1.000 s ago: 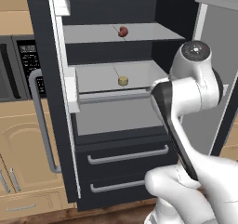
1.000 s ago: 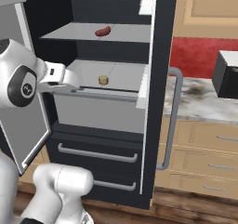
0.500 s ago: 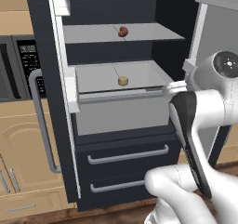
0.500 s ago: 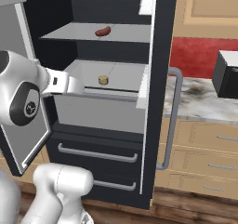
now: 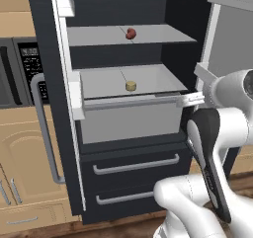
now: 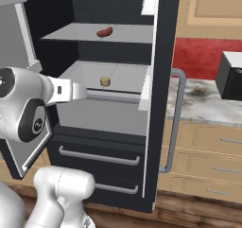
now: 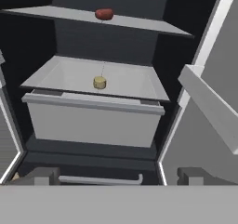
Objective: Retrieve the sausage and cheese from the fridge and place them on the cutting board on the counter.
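While swinging back rightward since a moment ago, gripper (image 7: 114, 174) gapes fully wide, gripping nothing, tips half cut off. Beyond, inside open fridge (image 5: 123, 49), cheese (image 7: 99, 82) on the lower shelf, sausage (image 7: 104, 14) on upper shelf.

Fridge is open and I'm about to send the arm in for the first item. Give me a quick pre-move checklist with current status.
1. Fridge doors open, inside reachable: ok.
2. Sausage in sight, lying on the upper shelf: ok.
3. Cheese in sight, sitting on the lower shelf above the light grey bin: ok.
4. Gripper open and holding nothing, fingertips apart at the bottom of the hand view: ok.
5. Gripper in front of the fridge, outside it, not yet at either item: ok.
6. Cutting board spotted on the counter for the drop-off: cannot tell.
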You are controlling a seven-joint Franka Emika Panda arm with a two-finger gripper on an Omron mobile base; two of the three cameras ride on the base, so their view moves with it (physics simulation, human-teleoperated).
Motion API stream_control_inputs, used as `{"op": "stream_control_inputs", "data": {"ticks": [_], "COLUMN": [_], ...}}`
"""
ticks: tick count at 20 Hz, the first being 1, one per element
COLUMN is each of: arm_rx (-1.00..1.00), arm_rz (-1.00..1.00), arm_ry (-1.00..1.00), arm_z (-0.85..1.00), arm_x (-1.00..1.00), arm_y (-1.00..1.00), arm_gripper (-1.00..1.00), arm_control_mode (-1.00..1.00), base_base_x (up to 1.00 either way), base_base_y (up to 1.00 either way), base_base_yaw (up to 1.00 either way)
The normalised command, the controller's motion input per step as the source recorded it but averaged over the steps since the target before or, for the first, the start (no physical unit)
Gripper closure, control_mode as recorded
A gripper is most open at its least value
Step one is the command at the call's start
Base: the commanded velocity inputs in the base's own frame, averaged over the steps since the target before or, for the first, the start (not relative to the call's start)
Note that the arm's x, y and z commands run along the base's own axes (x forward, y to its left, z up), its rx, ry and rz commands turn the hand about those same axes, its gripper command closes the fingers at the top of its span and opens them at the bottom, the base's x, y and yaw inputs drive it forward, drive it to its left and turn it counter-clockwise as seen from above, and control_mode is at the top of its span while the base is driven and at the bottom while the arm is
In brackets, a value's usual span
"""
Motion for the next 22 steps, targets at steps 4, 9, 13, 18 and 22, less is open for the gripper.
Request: {"op": "stream_control_inputs", "data": {"ticks": [4, 9, 13, 18, 22], "arm_rx": [0.00, 0.00, 0.00, 0.00, 0.00], "arm_rz": [0.14, 0.00, -0.06, -0.07, -0.01], "arm_ry": [0.00, 0.00, 0.04, 0.08, 0.01], "arm_z": [0.01, 0.12, 0.09, 0.00, 0.00], "arm_x": [-0.07, -0.01, 0.00, 0.10, 0.22], "arm_y": [0.03, 0.11, 0.02, 0.00, 0.01], "arm_gripper": [-1.00, -1.00, -1.00, -1.00, -1.00], "arm_control_mode": [-1.00, -1.00, -1.00, -1.00, 1.00], "base_base_x": [0.00, 0.00, 0.00, 0.00, 0.25], "base_base_y": [0.00, 0.00, 0.00, 0.00, 0.06], "base_base_yaw": [0.00, 0.00, 0.00, 0.00, 0.00]}}
